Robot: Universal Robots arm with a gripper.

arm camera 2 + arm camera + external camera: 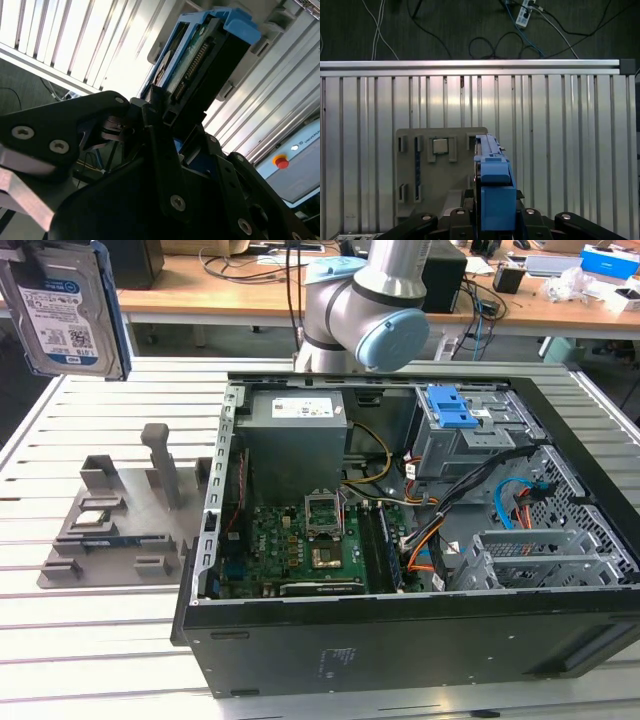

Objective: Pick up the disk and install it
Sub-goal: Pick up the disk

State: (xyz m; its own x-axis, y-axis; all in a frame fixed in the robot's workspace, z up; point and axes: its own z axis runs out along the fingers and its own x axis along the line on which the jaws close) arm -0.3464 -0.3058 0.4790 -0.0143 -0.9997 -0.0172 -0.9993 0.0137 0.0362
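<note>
The disk (65, 305), a silver drive with a white-and-blue label in a blue frame, hangs upright high above the table at the exterior view's far left, over the grey fixture (110, 525). In the first wrist view the disk (495, 192) is seen edge-on, clamped between the black fingers (525, 216) of my gripper (495, 215), with the fixture (410, 170) below it. The second wrist view shows the disk's connector edge (200, 55) sticking out past my gripper (180, 125), which is shut on it.
An open computer case (300, 660) takes up the middle and the exterior view's right, with a motherboard (300, 540), cables and a blue latch plate (455, 410) on the drive cage. The arm's base (370, 300) stands behind it. A small silver chip (439, 146) sits in the fixture.
</note>
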